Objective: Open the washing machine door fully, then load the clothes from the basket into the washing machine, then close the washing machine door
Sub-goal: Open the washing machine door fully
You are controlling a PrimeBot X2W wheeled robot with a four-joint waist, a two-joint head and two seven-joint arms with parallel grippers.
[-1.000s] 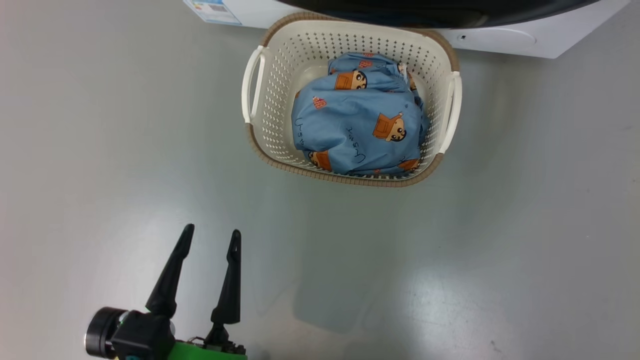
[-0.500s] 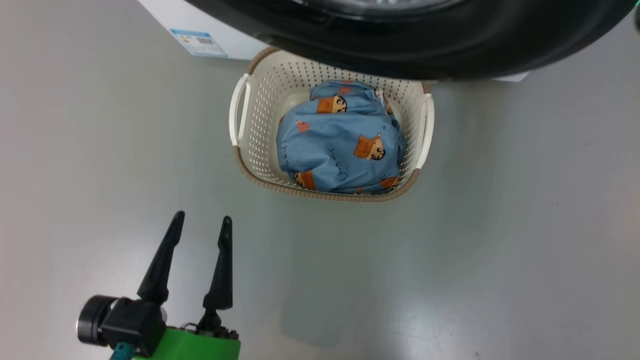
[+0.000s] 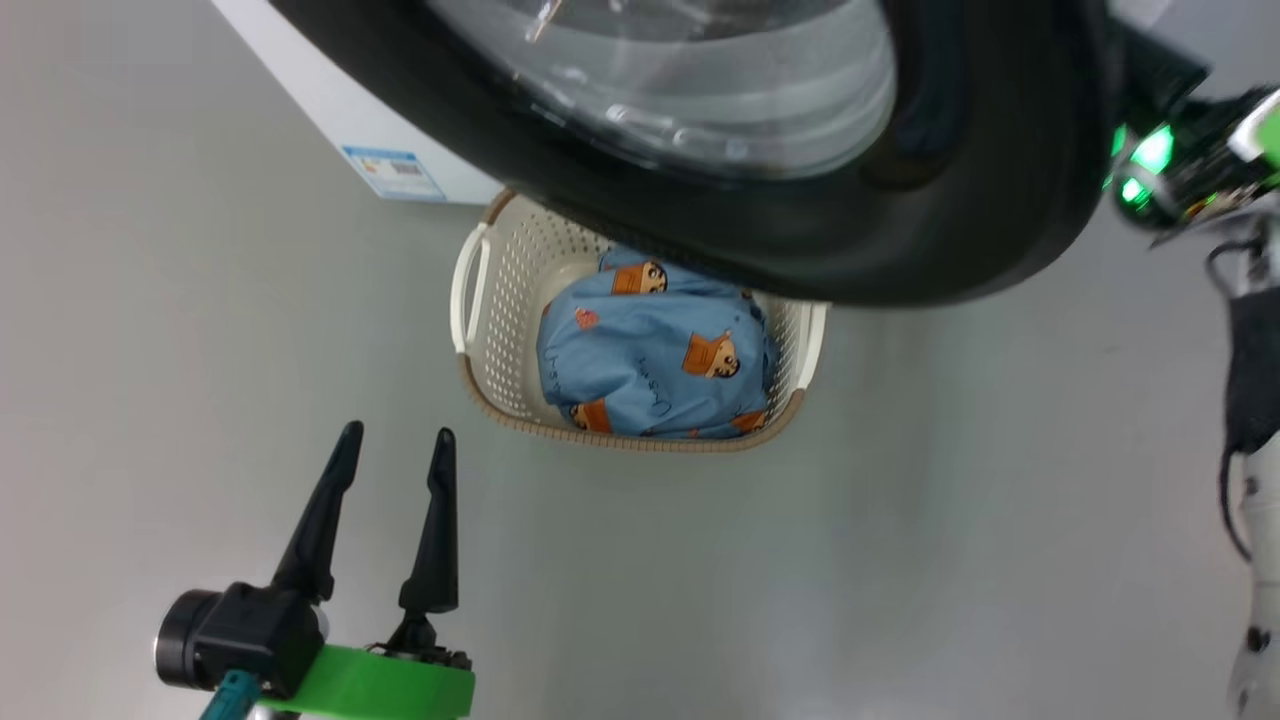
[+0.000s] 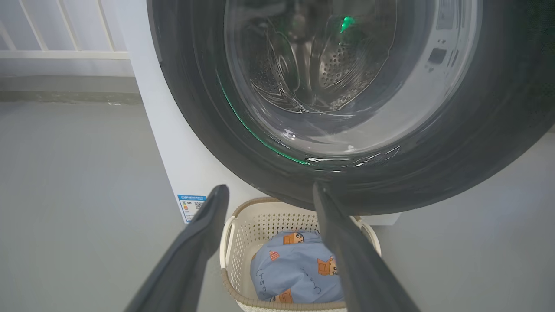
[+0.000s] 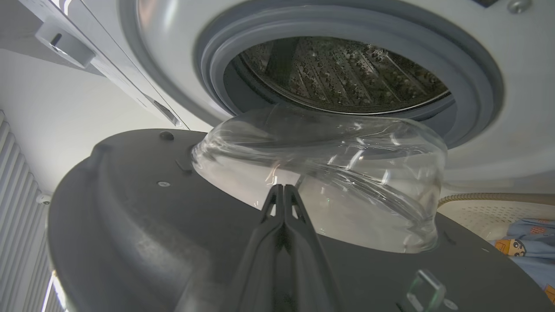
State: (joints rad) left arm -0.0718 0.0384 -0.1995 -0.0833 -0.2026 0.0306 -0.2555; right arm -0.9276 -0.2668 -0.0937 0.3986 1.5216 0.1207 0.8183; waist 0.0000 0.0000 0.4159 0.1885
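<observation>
Door (image 3: 900, 250) hangs open over basket (image 3: 500, 330) of clothes (image 3: 650, 370); left hand (image 3: 397, 434) spread, empty; right hand (image 5: 284, 188) pinched together behind door.

The light is soft, even and fairly bright, with no hard shadows. The grey floor (image 3: 900, 560) has a pale sheen and only a faint shadow around the basket (image 3: 500, 300). The door (image 3: 950, 260) glass throws white glints and streaky reflections. A green light (image 3: 1150, 150) glows on my right arm, and a thin green line lies along the door's dark rim. Close to the lens, my left fingers (image 4: 190, 255) look soft and smeared, while my right fingers (image 5: 299, 242) look fairly sharp. Straight edges bow near my wrist views' borders.
</observation>
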